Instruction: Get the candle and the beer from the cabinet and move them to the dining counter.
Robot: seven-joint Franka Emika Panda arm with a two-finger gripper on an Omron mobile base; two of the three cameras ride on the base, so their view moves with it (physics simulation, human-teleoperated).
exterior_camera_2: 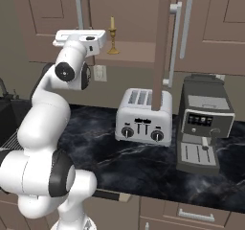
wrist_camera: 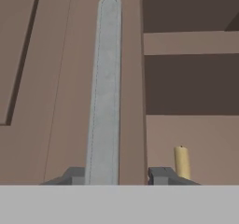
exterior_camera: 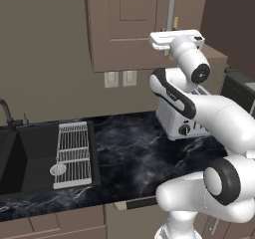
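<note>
The golden candle (exterior_camera_2: 112, 36) stands on the lower shelf of the open wall cabinet (exterior_camera_2: 134, 51), and its top (wrist_camera: 182, 161) shows just right of my right fingertip. My gripper (wrist_camera: 116, 174) is at the long silver handle (wrist_camera: 105, 87) of the cabinet's left door (exterior_camera: 124, 29). One finger sits on each side of the bar, still open around it near its lower end. The right base view shows my gripper (exterior_camera_2: 79, 32) level with the shelf, left of the candle. The cabinet's right door (exterior_camera_2: 162, 42) is swung open and seen edge-on. The beer and the dining counter are out of view.
Below the cabinet a silver toaster (exterior_camera_2: 142, 116) and a dark coffee machine (exterior_camera_2: 203, 126) stand on the black marble worktop (exterior_camera: 139, 153). A sink (exterior_camera: 25, 158) with a dish rack (exterior_camera: 73, 153) is at the left. Wall outlets (exterior_camera: 119, 78) sit under the cabinet.
</note>
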